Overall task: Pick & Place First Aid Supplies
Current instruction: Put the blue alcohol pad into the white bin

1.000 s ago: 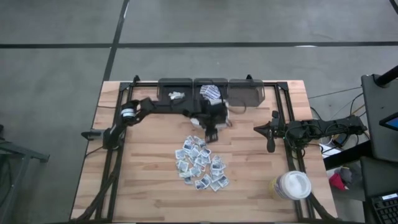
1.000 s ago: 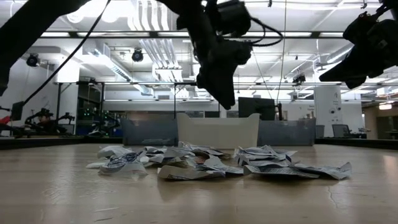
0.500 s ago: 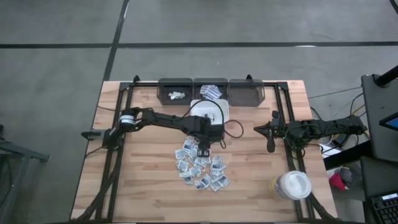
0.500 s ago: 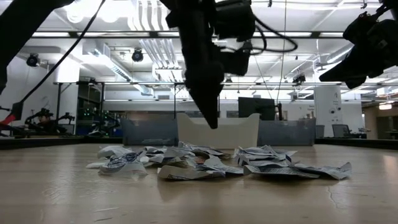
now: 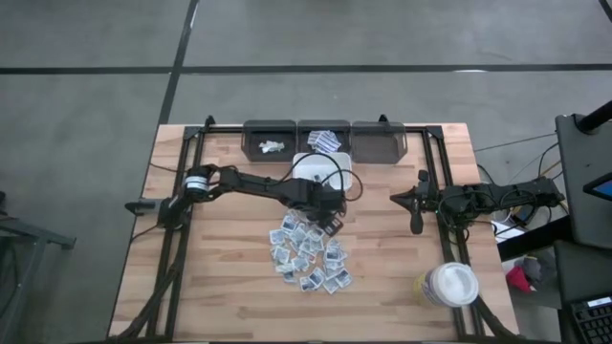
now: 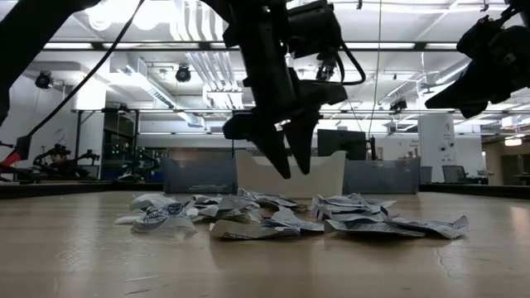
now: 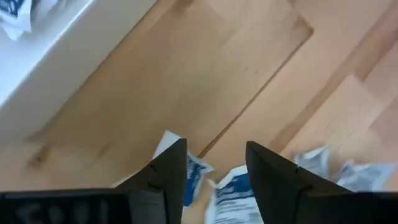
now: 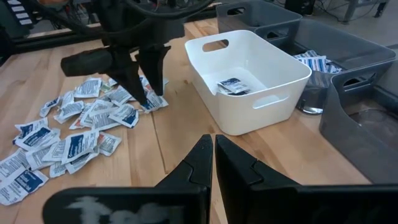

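Observation:
The first aid supplies lie as a loose pile of small white, blue-printed sachets on the wooden table, also seen in the low view and the right wrist view. My left gripper hangs open just above the pile's far edge, fingers pointing steeply down, with sachets showing below the gap between its fingers. It touches nothing. At least two sachets lie in the white bin. My right gripper waits shut at the table's right side.
Three grey bins stand along the far edge; the left one and the middle one hold some packets, the right one stands beside them. A white round lidded tub sits at the near right corner. A black frame borders the work area.
My left gripper has gone from beside the white bin toward the table's near edge and down to the far edge of the sachet pile. It has rolled about its own axis, so both fingers now show side by side in the low view. The sachets have not moved.

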Action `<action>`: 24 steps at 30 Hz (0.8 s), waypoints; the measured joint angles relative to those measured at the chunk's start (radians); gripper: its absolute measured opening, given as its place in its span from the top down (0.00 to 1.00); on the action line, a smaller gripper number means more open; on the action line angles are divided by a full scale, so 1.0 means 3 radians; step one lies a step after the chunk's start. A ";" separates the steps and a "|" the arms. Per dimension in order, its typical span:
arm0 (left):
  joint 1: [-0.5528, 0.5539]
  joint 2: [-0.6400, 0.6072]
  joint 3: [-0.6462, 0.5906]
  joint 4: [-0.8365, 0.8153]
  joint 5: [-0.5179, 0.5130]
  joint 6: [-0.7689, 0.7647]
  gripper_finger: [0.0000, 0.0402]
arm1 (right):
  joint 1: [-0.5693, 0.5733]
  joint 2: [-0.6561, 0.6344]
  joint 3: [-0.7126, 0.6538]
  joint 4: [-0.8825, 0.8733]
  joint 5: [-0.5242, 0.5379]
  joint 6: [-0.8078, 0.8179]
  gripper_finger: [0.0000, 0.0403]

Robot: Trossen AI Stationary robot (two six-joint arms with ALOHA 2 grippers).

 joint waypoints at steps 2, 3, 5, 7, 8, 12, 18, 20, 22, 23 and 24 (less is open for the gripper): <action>0.0000 0.0001 -0.0001 0.0023 -0.0001 -0.0153 0.61 | 0.0001 0.0000 -0.0001 0.0000 0.0000 0.0000 0.96; 0.0000 0.0001 -0.0001 0.0018 -0.0001 -0.0218 0.61 | 0.0000 0.0000 0.0000 0.0000 0.0000 0.0000 0.96; 0.0000 0.0005 -0.0015 0.0005 -0.0001 -0.0326 0.61 | 0.0001 0.0000 -0.0001 0.0001 -0.0001 0.0000 0.96; -0.0004 0.0005 -0.0063 0.0009 -0.0002 -0.0460 0.61 | 0.0000 0.0000 0.0000 0.0001 0.0000 0.0000 0.96; -0.0006 0.0006 -0.0094 0.0003 -0.0002 -0.0528 0.61 | 0.0001 0.0000 0.0000 0.0000 0.0000 0.0000 0.96; -0.0024 0.0013 -0.0186 0.0000 -0.0002 -0.0795 0.61 | 0.0001 0.0000 -0.0001 0.0001 0.0000 0.0000 0.96; -0.0045 0.0013 -0.0336 0.0234 -0.0003 -0.0978 0.61 | 0.0001 0.0000 0.0000 0.0000 -0.0001 -0.0011 0.96; -0.0047 0.0013 -0.0368 0.0256 -0.0004 -0.1025 0.61 | 0.0001 0.0000 0.0000 0.0000 -0.0001 -0.0010 0.96; -0.0047 0.0013 -0.0407 0.0259 -0.0006 -0.1042 0.63 | 0.0001 0.0000 0.0000 0.0000 -0.0001 -0.0011 0.96; -0.0047 0.0013 -0.0424 0.0260 -0.0011 -0.1043 0.64 | 0.0000 0.0000 0.0000 0.0000 -0.0001 -0.0010 0.96; -0.0046 0.0013 -0.0433 0.0261 -0.0010 -0.1043 0.65 | 0.0001 0.0000 0.0000 0.0000 0.0000 -0.0010 0.96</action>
